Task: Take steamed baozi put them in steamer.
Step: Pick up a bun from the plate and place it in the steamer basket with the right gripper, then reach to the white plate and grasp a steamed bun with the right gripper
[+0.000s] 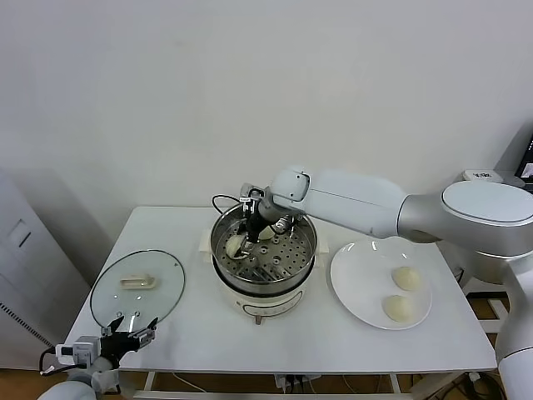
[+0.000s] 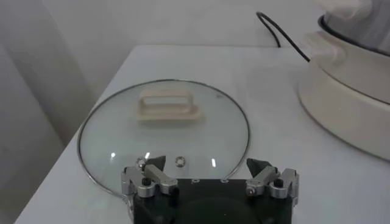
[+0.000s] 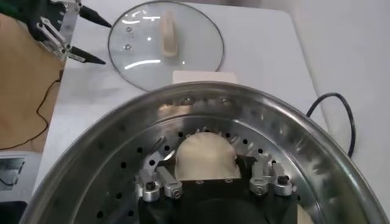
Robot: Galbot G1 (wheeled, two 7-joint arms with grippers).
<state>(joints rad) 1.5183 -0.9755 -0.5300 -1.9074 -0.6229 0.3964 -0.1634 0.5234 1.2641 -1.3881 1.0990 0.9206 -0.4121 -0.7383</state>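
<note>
I stand before a white table (image 1: 191,333) that is pushed against a plain white wall (image 1: 166,100). The steamer (image 1: 264,275) sits near the middle of the table, a little toward the back edge, and its black cord (image 1: 223,200) runs behind it. My right gripper (image 1: 250,236) is down inside the steel pot, over the perforated tray. Its jaws are spread apart on both sides of one steamed baozi (image 3: 204,159), which lies on the tray; I cannot tell if they touch it. A second bun (image 1: 266,232) lies just beside it in the pot. Two more buns (image 1: 406,278) rest on the white plate (image 1: 354,283) at the right side of the table. The glass lid (image 1: 137,287) lies flat near the front left corner. My left gripper (image 2: 207,171) is open at the front edge, just before the lid.
</note>
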